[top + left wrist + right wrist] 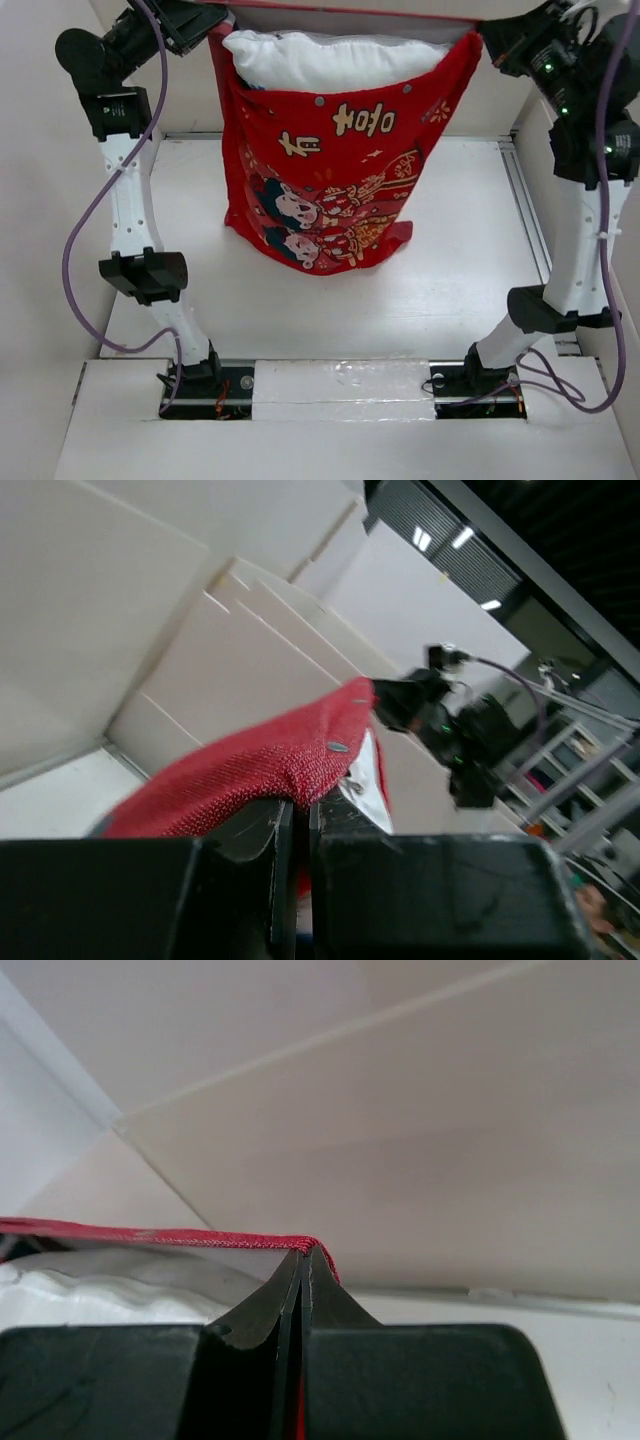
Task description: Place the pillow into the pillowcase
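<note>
The red pillowcase point(330, 180) hangs in the air at the back of the table, its cartoon couple and gold characters facing the camera. The white pillow point(330, 58) bulges out of its open top. My left gripper point(215, 22) is shut on the case's upper left corner, and my right gripper point(482, 32) is shut on the upper right corner. In the left wrist view, red weave point(270, 765) is pinched at my left gripper point(300, 810). The right wrist view shows the red hem point(200, 1236) running into my right gripper point(303, 1258), with the pillow point(60, 1295) below.
White walls enclose the table point(450, 290) on the left, right and back. A raised rail point(525, 210) runs along the right side. The case's lower end rests on the tabletop near the middle. Purple cables loop beside both arms.
</note>
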{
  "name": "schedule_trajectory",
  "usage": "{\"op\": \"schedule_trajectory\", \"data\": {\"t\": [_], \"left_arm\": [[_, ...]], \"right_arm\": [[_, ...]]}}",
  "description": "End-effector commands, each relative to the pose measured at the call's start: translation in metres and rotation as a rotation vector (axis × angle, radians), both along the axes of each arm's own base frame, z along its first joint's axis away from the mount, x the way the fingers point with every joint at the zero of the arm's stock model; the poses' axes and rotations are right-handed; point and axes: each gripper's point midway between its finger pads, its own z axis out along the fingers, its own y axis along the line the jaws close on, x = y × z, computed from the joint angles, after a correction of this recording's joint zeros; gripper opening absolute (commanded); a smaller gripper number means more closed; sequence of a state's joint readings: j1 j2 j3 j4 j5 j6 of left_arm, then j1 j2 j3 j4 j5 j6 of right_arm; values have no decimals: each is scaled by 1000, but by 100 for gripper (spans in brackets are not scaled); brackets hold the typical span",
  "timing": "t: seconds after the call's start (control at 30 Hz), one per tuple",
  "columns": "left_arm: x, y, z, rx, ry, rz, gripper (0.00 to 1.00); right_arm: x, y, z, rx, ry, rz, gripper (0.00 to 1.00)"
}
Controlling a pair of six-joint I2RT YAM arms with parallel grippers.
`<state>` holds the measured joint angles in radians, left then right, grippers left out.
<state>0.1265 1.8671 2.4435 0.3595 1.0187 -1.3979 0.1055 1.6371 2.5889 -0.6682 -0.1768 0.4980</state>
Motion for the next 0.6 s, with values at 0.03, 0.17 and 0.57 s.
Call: {"op": "schedule_trajectory", "data": {"t": [0.03, 0.17, 0.57], "left_arm": [[-67, 20, 29, -47, -215, -137, 0], [-59, 11, 35, -51, -193, -128, 0], [-191, -14, 85, 6, -431, -120, 0]], "right_arm": [[28, -43, -37, -7, 107, -142, 0], [58, -56, -93, -72, 318, -167, 0], [-146, -59, 45, 10, -185, -207, 0]]}}
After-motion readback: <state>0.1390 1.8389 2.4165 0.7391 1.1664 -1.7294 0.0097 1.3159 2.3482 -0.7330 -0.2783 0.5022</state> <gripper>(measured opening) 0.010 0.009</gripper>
